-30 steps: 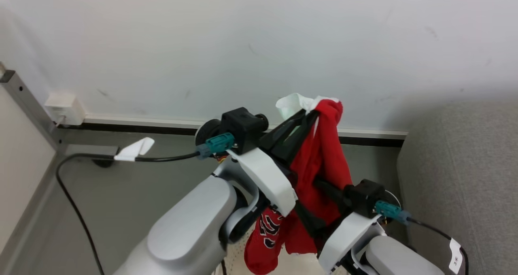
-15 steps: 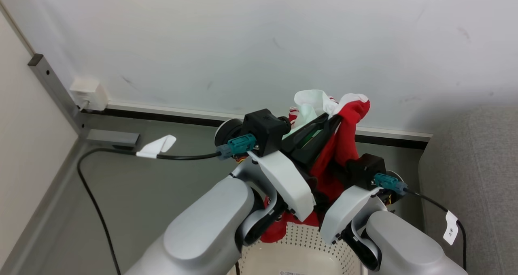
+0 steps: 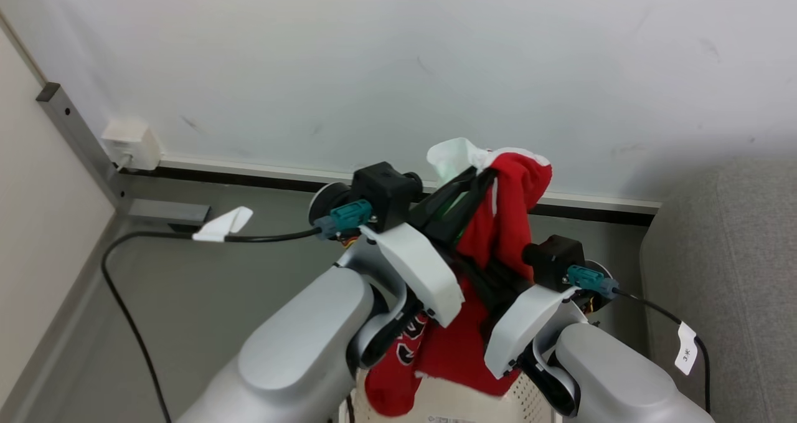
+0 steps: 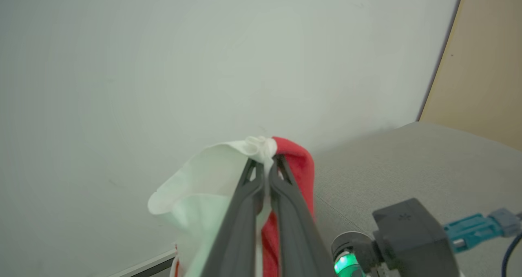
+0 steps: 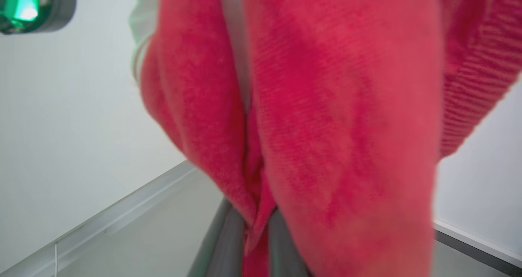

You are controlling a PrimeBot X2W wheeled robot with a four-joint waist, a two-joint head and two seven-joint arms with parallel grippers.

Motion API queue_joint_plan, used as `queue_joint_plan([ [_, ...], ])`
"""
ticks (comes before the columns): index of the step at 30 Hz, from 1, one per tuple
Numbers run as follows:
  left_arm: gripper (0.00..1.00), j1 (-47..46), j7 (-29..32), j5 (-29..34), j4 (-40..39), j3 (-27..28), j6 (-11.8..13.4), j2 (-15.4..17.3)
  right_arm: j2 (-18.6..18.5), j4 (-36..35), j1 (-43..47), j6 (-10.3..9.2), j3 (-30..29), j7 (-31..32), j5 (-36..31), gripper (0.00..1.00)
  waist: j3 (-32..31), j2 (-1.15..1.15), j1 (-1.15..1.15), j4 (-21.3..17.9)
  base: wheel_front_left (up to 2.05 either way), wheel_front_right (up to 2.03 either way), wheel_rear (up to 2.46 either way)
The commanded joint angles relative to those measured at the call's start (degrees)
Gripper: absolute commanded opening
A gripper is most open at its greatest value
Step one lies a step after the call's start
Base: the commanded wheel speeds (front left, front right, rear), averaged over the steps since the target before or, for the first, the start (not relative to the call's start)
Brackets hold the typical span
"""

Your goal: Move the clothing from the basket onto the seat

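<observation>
Above the laundry basket [image 3: 529, 399] at six o'clock, hold the red jersey [image 3: 498, 236] high: left claw [image 4: 265, 162] pinching its white-trimmed top, right claw [image 5: 255, 228] pressed onto a red fold lower down (hem dangling just over the basket wall). Let go with the left claw, then swing the jersey with the right claw alone toward the grey sofa [image 3: 735, 255] at three o'clock; release the right claw only over the cushion.
</observation>
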Motion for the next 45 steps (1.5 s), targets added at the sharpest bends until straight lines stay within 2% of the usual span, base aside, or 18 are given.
queue_joint_plan([
  [1, 0.0, 0.0, -0.8, -0.6, 0.1, 0.2, 0.3, 0.6, 0.1, -0.4, 0.5, 0.13, 0.0, 0.0, 0.3, 0.0, 0.0, 0.0, 0.0, -0.2, 0.0, 0.0, 0.0],
  [8, 0.0, 2.4, -1.9, -1.6, 1.8, 1.3, 0.8, 2.8, -2.4, -3.7, 2.6, 0.13, -0.9, 0.0, -0.5, 0.0, -0.8, 0.0, 0.0, -1.6, 0.0, 0.0, 0.0],
  [17, 0.0, 7.0, -2.7, -2.4, 1.7, 1.4, 1.5, 5.0, -5.8, -8.4, 7.2, 0.12, -6.8, 0.0, -4.7, 0.0, -2.3, 0.0, 0.0, -2.8, 0.0, 0.0, 0.0],
  [18, 0.36, 7.4, -2.8, -2.6, 1.4, 1.4, 1.5, 5.0, -6.1, -8.9, 7.5, 0.12, -7.4, 0.0, -5.4, 0.0, -2.5, 0.0, 0.0, -3.0, 0.0, 0.0, 0.0],
  [19, 0.81, 7.9, -2.9, -2.8, 1.2, 1.3, 1.6, 5.1, -6.3, -9.5, 8.0, 0.12, -7.8, 0.0, -6.0, 0.0, -2.6, 0.0, 0.0, -3.2, 0.0, 0.0, 0.0],
  [20, 1.0, 8.2, -3.0, -2.8, 0.9, 1.2, 1.8, 5.3, -6.6, -10.0, 8.3, 0.13, -8.3, 0.0, -6.6, 0.0, -2.7, 0.0, 0.0, -3.4, 0.0, 0.0, 0.0],
  [32, 1.0, 12.7, -5.1, -1.9, -3.3, 0.3, 2.7, 7.2, -11.7, -16.4, 10.2, 0.1, -14.3, 0.0, -14.0, 0.0, -3.1, 0.0, 0.0, -8.6, 0.0, 0.0, 0.0],
  [45, 1.0, 14.4, -7.6, -0.4, -5.3, 0.0, 3.4, 8.2, -17.2, -23.7, 9.5, 0.09, -23.5, 0.0, -18.3, 0.0, -1.7, 0.0, 0.0, -18.7, 0.0, 0.0, 0.0],
])
